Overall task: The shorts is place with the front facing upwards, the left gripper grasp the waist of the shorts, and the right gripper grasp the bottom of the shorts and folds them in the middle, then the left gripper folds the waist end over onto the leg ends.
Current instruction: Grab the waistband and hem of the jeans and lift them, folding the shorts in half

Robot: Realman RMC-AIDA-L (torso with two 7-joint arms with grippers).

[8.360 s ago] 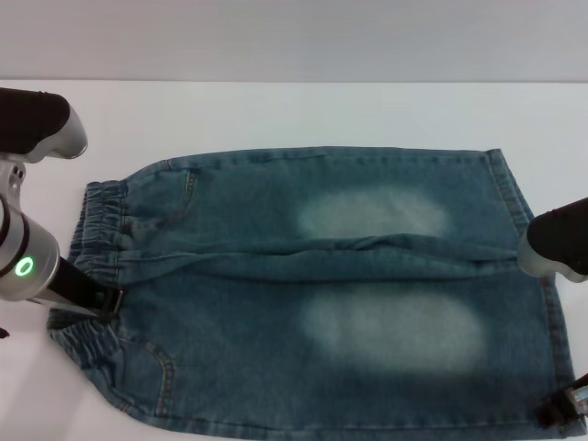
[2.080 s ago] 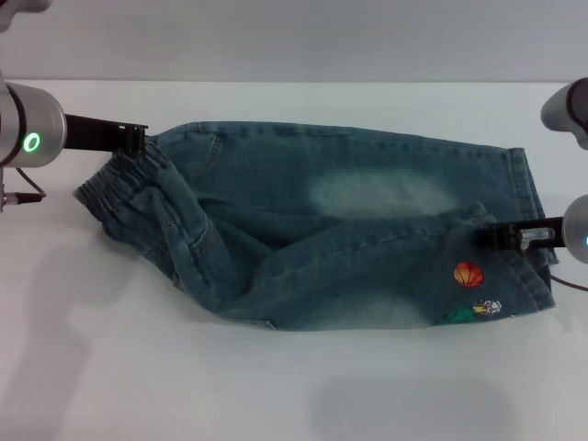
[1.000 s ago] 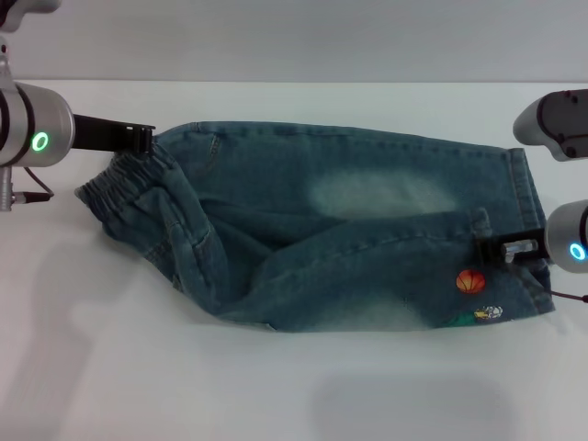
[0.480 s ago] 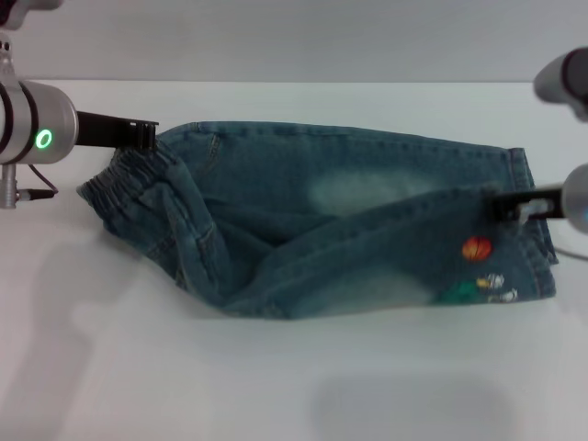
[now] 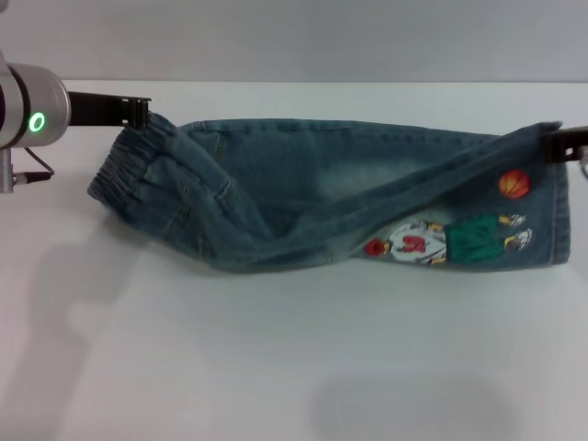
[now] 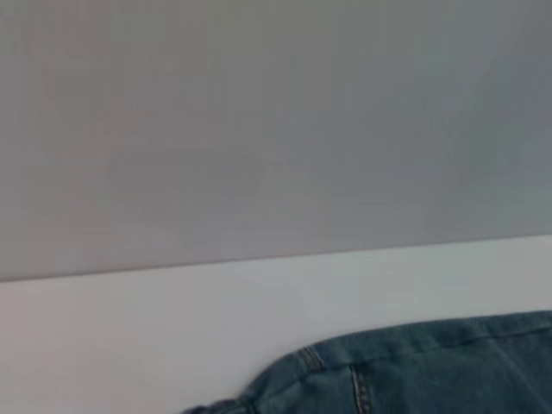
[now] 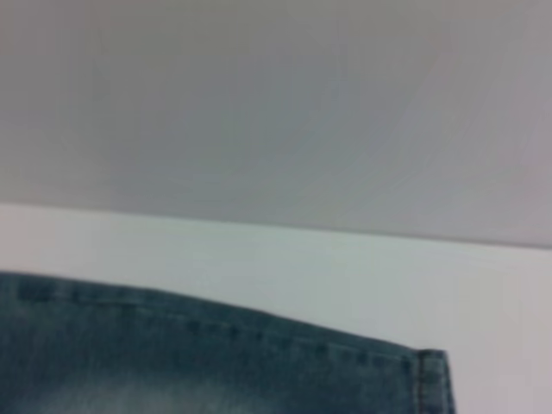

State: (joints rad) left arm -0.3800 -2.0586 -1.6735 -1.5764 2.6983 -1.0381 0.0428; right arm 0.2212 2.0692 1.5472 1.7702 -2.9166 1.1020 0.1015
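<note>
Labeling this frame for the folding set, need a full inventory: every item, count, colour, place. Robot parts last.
shorts: 1, blue denim, lying across the middle of the table, folded lengthwise, elastic waist toward the robot's left, leg ends toward its right
cartoon print: 1, red, white and green figure plus an orange ball, on the folded-over leg near the right end
table: 1, white, under the shorts
wall: 1, grey, behind the table
left gripper: 1, black fingers on a silver wrist with a green light, at the far corner of the waist, shut on the fabric
right gripper: 1, black, at the picture's right edge, at the far corner of the leg end, shut on the hem
</note>
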